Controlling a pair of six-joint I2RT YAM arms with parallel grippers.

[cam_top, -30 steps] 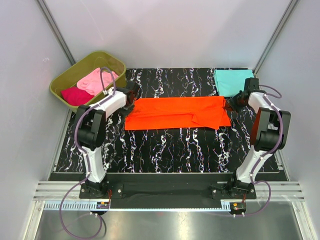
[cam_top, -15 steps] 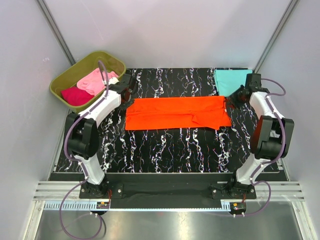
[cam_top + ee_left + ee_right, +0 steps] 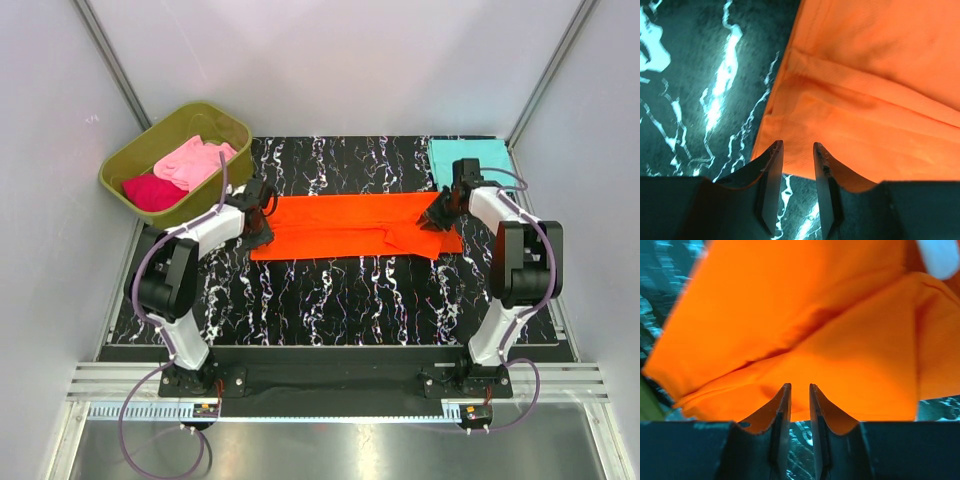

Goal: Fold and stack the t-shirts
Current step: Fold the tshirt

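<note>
The orange t-shirt [image 3: 350, 225] lies flat in the middle of the top view, a long band with its long axis left to right. One arm stands at each short end, probably to lift both ends together for a fold. The left gripper [image 3: 794, 150] has its fingers [image 3: 771, 172] a little apart at the hem, so I cannot tell if it clamps, while the right gripper [image 3: 796, 388] is nearly closed above the cloth. Farther back, the teal t-shirt [image 3: 478, 152] lies at upper right, and the pink t-shirt [image 3: 190, 160] and magenta t-shirt [image 3: 150, 190] are in the olive tub [image 3: 128, 160] at upper left.
</note>
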